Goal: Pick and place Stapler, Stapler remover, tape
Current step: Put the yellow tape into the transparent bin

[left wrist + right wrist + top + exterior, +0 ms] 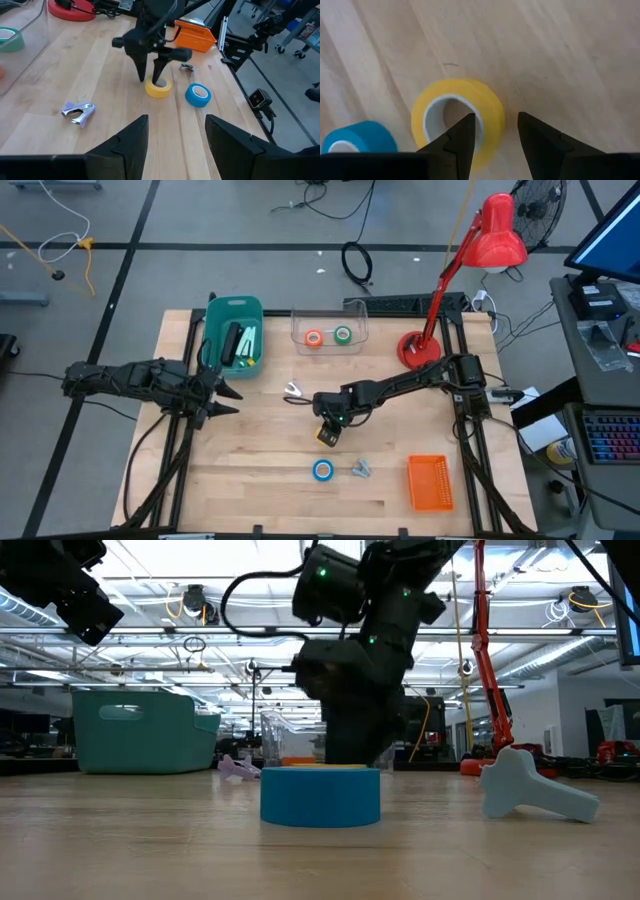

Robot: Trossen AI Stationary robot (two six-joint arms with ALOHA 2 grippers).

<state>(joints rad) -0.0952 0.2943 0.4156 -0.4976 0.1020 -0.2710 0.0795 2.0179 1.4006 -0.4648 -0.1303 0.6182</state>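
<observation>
With one finger in its hole | yellow tape (pixel 470 117) straddled by right claw (pixel 494 131)

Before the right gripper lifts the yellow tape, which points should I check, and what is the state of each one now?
1. Right gripper over the yellow tape: ok.
2. One finger in the roll's hole, one outside its wall: ok.
3. Fingers shut tight on the wall: cannot tell.
4. Blue tape apart from the yellow roll: ok.
5. Left gripper waits near the teal bin, away from the work: ok.
6. Clear box has room beside the orange tape and green tape: ok.
</observation>
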